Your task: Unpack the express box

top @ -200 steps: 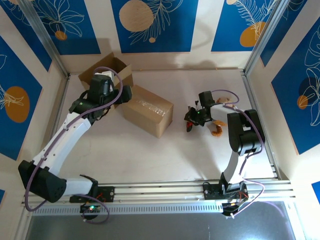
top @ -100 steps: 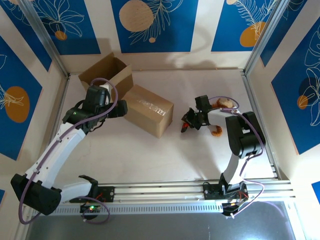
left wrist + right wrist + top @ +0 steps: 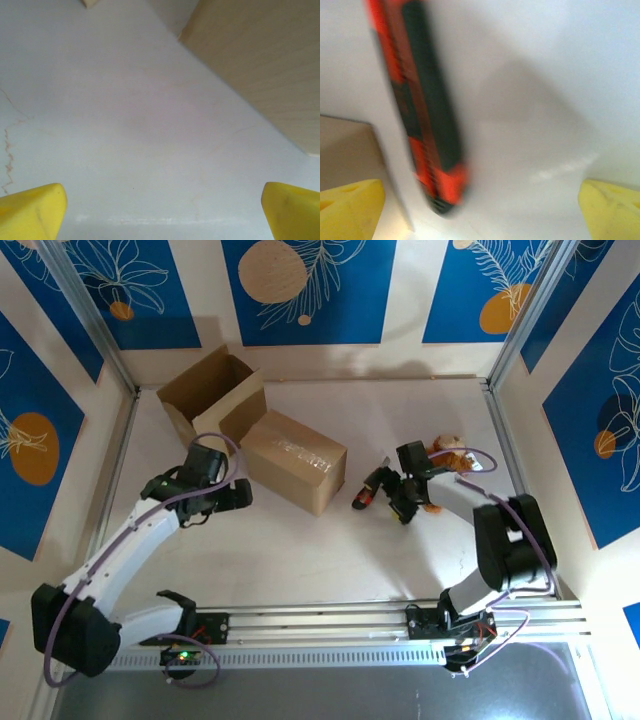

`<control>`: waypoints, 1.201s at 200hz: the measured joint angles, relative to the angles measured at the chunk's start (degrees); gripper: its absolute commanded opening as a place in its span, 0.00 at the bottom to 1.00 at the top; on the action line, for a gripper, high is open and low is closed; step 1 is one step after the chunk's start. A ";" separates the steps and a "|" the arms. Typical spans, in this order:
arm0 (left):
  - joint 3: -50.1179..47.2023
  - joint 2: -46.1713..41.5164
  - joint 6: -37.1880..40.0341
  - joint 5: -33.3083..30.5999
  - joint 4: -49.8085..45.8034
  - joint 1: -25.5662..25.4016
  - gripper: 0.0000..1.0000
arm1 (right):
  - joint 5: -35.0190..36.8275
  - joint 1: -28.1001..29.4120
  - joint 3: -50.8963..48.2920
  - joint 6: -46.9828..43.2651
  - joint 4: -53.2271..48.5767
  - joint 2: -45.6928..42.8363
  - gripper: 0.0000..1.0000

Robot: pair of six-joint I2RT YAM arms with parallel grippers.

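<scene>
My right gripper (image 3: 480, 215): spread wide, grasping nothing.
Knife (image 3: 425, 110): orange and black, blurred, between my right fingers, just right of the closed box (image 3: 295, 460).
My left gripper (image 3: 160, 210): spread wide, empty, beside that box on the bench (image 3: 300, 550).

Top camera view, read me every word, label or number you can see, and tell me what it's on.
Closed cardboard box: faint print on its top, too blurred to read.
Orange and black box cutter: blurred, nothing readable.
Open cardboard box: no text visible.
Wall panels: leaf patterns, no words.
</scene>
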 measured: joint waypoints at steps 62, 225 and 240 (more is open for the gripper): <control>3.89 19.47 -0.42 -0.98 8.68 3.48 0.97 | -1.88 0.57 22.97 -20.22 -14.78 -8.07 0.98; 15.67 36.26 -0.90 6.71 23.43 3.89 0.96 | -16.72 8.98 26.60 -19.85 1.40 12.31 0.92; 13.79 33.99 -0.85 7.04 21.99 3.74 0.97 | -16.06 9.29 24.46 -18.36 2.32 10.54 0.93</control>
